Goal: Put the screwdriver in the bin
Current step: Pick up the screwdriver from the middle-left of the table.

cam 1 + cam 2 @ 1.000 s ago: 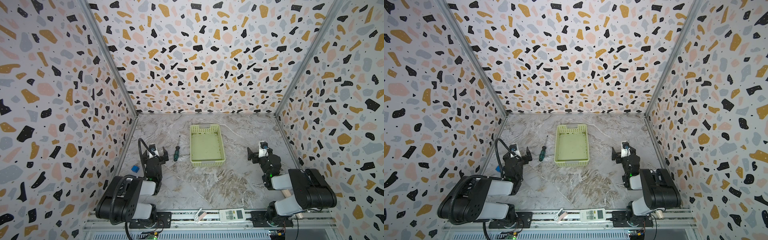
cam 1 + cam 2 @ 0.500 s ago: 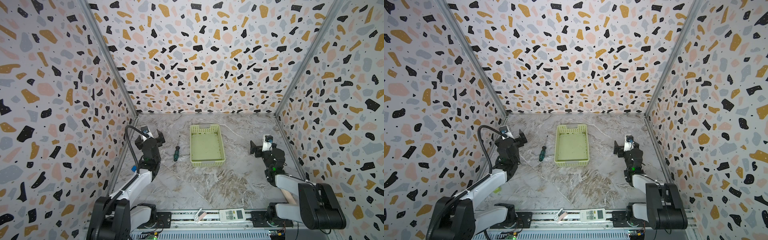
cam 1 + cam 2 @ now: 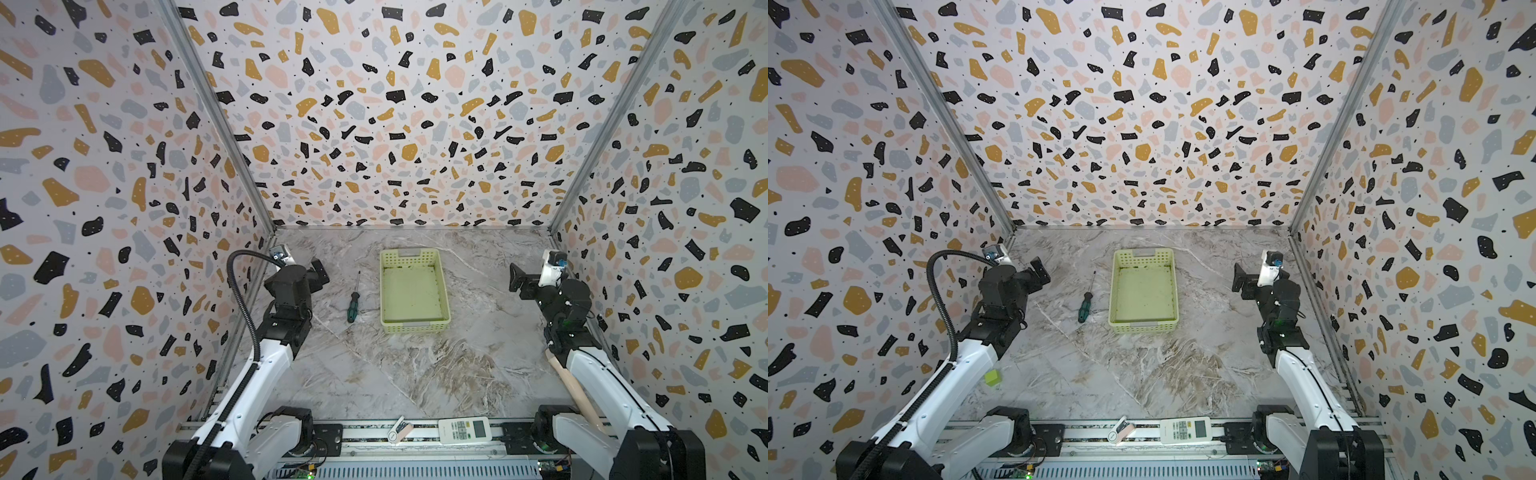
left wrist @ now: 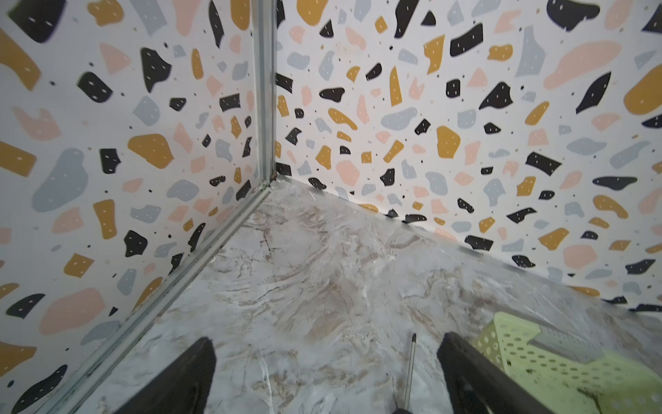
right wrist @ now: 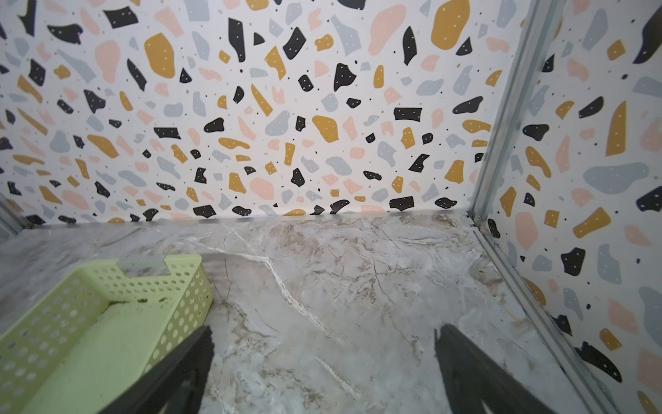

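Shaft and little else of the screwdriver shows in the left wrist view. It lies flat on the marbled table between the dark fingers of the left gripper, whose jaws stand wide apart and hold nothing. The shaft is close to the finger on the side of the bin, whose perforated wall sits just past that finger. In the right wrist view the right gripper is likewise spread open and empty above bare table, with a corner of the bin near one finger and no screwdriver in sight. In both top views the screwdriver lies just beside the bin at its nine o'clock, not touching it, with the tip toward twelve and the green-black handle toward six. The bin's floor is bare. The left gripper sits at about ten o'clock of the screwdriver, and the right gripper is well apart at the bin's three o'clock. The step in hand looks like the left arm's reach. To do it well, I would bring the open jaws toward six until they straddle the thick handle rather than the thin shaft. They should close along the nine-to-three line, with the three o'clock finger kept clear of the bin wall on the way down, since that gap is narrow. Then lift above the low rim before carrying across.
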You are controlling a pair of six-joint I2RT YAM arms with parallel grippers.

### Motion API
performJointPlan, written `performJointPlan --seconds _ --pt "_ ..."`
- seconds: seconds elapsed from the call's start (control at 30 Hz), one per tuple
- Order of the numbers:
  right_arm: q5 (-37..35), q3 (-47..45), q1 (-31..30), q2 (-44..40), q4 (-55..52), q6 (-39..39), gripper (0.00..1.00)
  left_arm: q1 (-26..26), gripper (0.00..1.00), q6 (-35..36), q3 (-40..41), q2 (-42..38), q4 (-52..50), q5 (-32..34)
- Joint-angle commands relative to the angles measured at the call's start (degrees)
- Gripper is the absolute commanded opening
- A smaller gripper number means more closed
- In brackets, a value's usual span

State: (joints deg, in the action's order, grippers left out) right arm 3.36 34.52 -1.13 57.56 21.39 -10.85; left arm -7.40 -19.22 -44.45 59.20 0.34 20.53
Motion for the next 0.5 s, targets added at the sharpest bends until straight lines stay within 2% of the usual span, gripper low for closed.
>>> performJointPlan --seconds 0.0,0.23,0.33,0.4,0.47 --pt "-5.1 5.9 0.6 1.1 -14.3 -7.0 0.99 0.3 1.00 1.2 -4.8 3.4 -9.0 -7.6" --pt "1.2 10.0 0.2 4.7 -20.2 -5.2 0.99 0.2 1.00 3.8 -6.4 8.7 -16.3 -13.5" --pt "-3.2 12.5 -3.9 7.1 -23.0 -3.5 0.99 -0.4 1.00 3.3 -4.9 9.8 -16.0 -16.2" --pt "-6.3 13.9 -7.5 8.8 -25.2 -1.2 0.99 -1.4 1.00 3.5 -4.2 10.6 -15.9 -15.6" --pt "-6.1 15.6 -9.7 10.8 -27.6 0.9 0.99 -2.5 1.00 3.6 -3.6 12.2 -16.0 -14.3"
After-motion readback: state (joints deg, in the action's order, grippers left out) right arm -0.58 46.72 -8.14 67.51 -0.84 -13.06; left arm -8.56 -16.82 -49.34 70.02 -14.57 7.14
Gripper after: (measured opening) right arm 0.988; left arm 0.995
